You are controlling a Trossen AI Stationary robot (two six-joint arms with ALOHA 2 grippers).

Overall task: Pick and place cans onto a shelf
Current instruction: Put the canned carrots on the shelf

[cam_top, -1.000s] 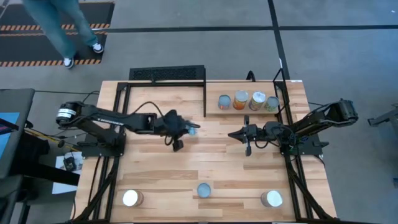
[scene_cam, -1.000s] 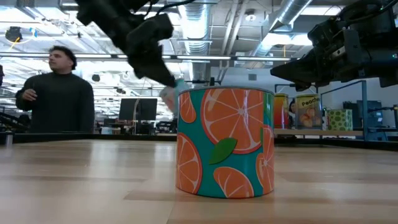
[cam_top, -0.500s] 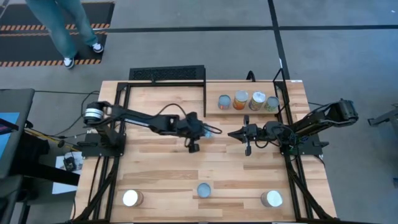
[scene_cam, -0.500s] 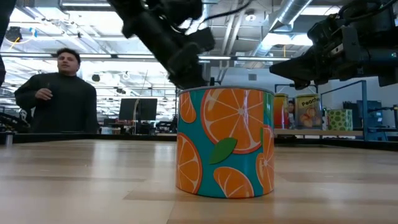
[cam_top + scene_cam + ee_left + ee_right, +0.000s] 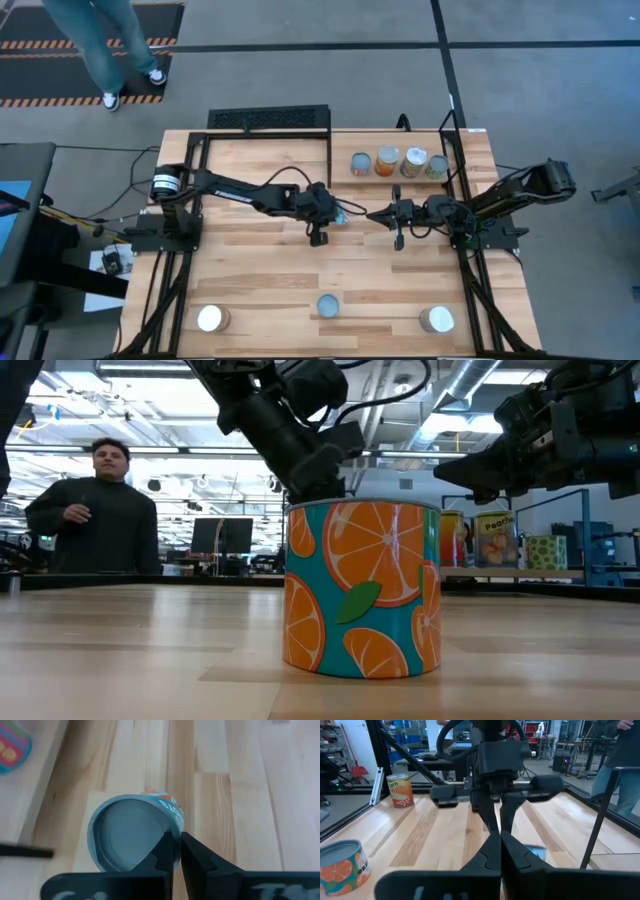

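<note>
Tin like that pale-blue-topped can [image 5: 134, 833] is stiff but slick, so you'd pinch its rim; left gripper [image 5: 176, 851] is clamped there mid-table, probably. Right gripper [image 5: 372, 215] waits closed, empty.

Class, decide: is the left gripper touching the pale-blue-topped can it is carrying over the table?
Touching. In the left wrist view the left gripper has its dark fingers pinched on the rim of the pale-blue-topped can, with no gap visible.

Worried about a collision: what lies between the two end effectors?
High view: only the pale-blue can that the left end effector pinches, then bare table up to the right end effector.
</note>
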